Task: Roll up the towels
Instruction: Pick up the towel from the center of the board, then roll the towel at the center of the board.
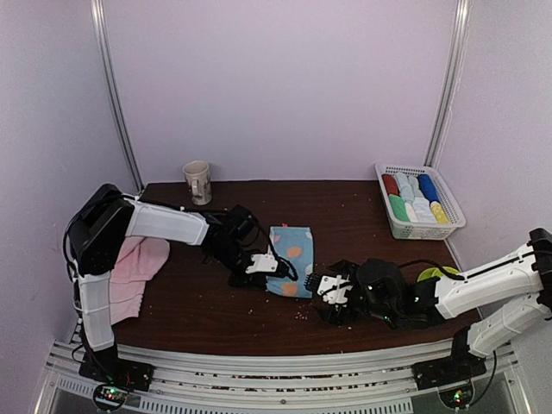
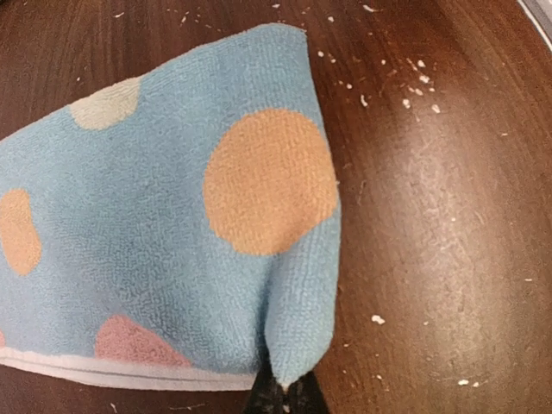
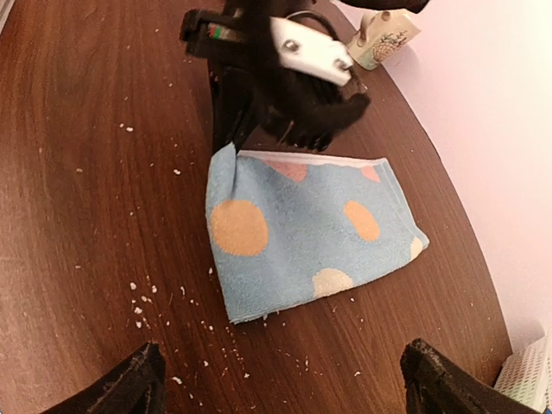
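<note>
Left gripper pinched shut on a corner of dotted towel, right gripper wide open and empty just beside it, towel flat on the arm side of mug, so roll looks unstarted and next probably needs right pinching the neighbouring corner.

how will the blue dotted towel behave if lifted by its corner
Probably floppy: the blue dotted towel peaks into a soft fold where the left gripper pinches its corner. Likely light, being thin, and its terry pile should grip, not slip.
</note>
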You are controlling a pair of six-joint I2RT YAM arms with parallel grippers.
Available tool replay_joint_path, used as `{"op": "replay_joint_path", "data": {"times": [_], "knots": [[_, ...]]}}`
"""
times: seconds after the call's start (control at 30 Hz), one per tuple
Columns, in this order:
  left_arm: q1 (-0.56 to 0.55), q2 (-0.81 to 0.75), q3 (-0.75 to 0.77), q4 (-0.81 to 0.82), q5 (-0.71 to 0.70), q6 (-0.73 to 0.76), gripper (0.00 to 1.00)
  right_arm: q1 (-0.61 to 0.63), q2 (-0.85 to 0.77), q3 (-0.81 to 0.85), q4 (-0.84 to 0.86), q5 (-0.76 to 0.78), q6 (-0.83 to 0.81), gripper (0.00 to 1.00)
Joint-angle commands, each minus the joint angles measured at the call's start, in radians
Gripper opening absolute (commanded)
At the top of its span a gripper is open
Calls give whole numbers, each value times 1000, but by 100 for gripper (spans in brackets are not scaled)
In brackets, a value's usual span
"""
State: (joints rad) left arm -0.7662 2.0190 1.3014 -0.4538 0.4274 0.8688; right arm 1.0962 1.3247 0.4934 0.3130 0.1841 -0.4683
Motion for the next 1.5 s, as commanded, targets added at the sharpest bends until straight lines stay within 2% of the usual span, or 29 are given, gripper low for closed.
{"op": "replay_joint_path", "data": {"times": [0.0, 0.1, 0.23, 0.57, 0.63, 0.73, 0.9, 0.97, 1.13, 1.2, 1.23, 1.27, 1.47], "knots": [[40, -24, 16, -77, 128, -22, 0, 20, 47, -33, 122, 41, -151, 92], [64, -16, 35, -113, 178, -21, 0, 25, 108, 5, 96, 46, -180, 85], [79, 7, 76, -171, 223, -16, 0, 35, 206, 55, 80, 60, -220, 84], [81, 30, 80, -175, 215, -35, 0, 49, 412, 185, 125, 131, -239, 68], [82, 30, 76, -175, 210, -35, 0, 54, 448, 201, 140, 154, -244, 60], [82, 31, 68, -175, 205, -33, 0, 63, 482, 205, 180, 201, -258, 59], [82, 32, 58, -175, 209, -33, 0, 75, 505, 203, 224, 242, -270, 34], [81, 32, 56, -175, 209, -32, 0, 79, 512, 206, 231, 265, -274, 31], [81, 28, 47, -175, 200, -29, 1, 85, 533, 218, 227, 280, -268, 8], [82, 21, 41, -175, 196, -24, 7, 86, 534, 227, 213, 283, -260, 0], [82, 17, 37, -176, 192, -22, 10, 86, 534, 229, 207, 283, -257, 0], [82, 11, 33, -175, 187, -21, 18, 86, 532, 230, 203, 280, -253, 0], [90, -101, -66, -99, 116, -10, 83, 85, 502, 250, 114, 229, -195, 0]]}}
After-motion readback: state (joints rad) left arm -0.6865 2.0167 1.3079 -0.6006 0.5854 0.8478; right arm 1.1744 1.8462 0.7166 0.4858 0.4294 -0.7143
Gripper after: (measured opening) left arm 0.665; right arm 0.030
